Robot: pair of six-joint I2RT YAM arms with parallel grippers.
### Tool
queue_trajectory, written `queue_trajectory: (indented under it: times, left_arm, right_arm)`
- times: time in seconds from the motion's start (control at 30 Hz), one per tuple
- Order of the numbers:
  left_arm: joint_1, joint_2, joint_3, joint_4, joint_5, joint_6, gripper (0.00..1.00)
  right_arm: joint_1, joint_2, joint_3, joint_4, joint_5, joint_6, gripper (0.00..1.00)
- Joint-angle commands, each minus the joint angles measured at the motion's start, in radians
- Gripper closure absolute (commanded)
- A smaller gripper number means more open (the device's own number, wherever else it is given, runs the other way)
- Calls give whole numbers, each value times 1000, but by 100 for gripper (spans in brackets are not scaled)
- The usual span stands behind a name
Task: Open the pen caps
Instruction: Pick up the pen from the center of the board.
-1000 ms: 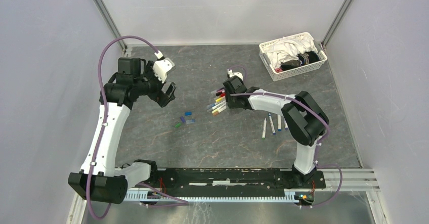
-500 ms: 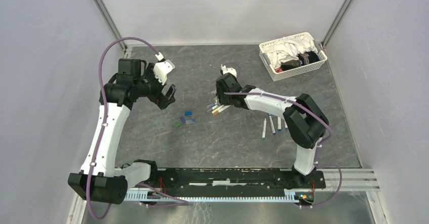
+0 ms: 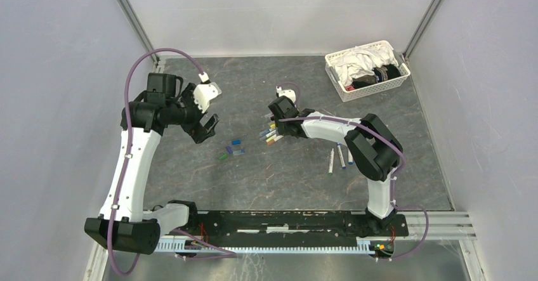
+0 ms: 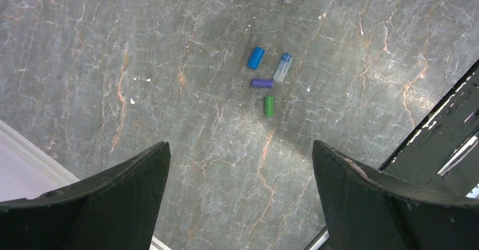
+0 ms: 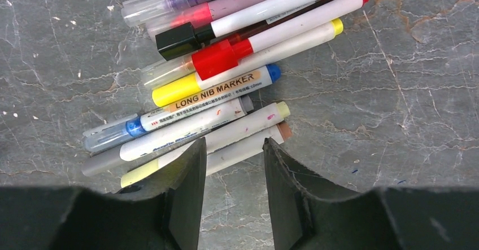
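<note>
A pile of pens lies mid-table, still capped: red, yellow and black caps among them. My right gripper hovers over the pile. In the right wrist view it is open with a narrow gap, its tips over the nearest white pen with a brown end. Loose caps lie left of the pile: blue, clear, purple and green. My left gripper is wide open and empty, above the table left of them.
Three uncapped white pens lie right of the pile, by the right arm's elbow. A white lattice basket with cloths stands at the back right corner. Grey walls close in the table on three sides.
My right gripper has moved slightly left over the pen pile. My left gripper has shifted slightly toward the front, still open.
</note>
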Motion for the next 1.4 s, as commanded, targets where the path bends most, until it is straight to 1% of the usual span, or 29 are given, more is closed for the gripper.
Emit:
queue_trajectory:
  times: [0.0,0.1,0.23,0.57,0.77,0.87,0.97,1.03,1.17,1.27,1.37]
  left_arm:
    - [3,33,97,-78,-10,90,0]
    - [4,42,123,-94,-21,95,0]
    - [4,36,113,-96,-17,97,0]
    - [4,-42,-34,24,27,7,0]
    - [3,-56,-78,45,75,-43,0]
    - [4,-56,-78,58,73,-67,0]
    - [4,-62,-60,64,62,-93,0]
    - [4,-79,-61,75,63,-109,0]
    - [4,-120,-82,121,73,-138,0]
    - [4,-126,-105,159,128,-190,0]
    - [4,-100,-101,133,194,-222,0]
  right_arm:
    - [-2,-25,-45,-22,61,-11,55]
    - [-2,-48,-77,-16,59,-12,56]
    - [-2,-89,-123,4,46,-11,55]
    - [2,-132,-161,22,11,-28,55]
    - [1,-139,-212,17,22,-33,59]
    - [0,-155,-256,30,16,-34,63]
    - [1,-171,-298,36,-14,-21,70]
    - [0,-199,-338,53,-26,-7,78]
    - [1,-258,-367,65,-47,19,100]
    - [1,-322,-378,85,-72,40,100]
    - [1,-399,-389,135,-118,64,100]
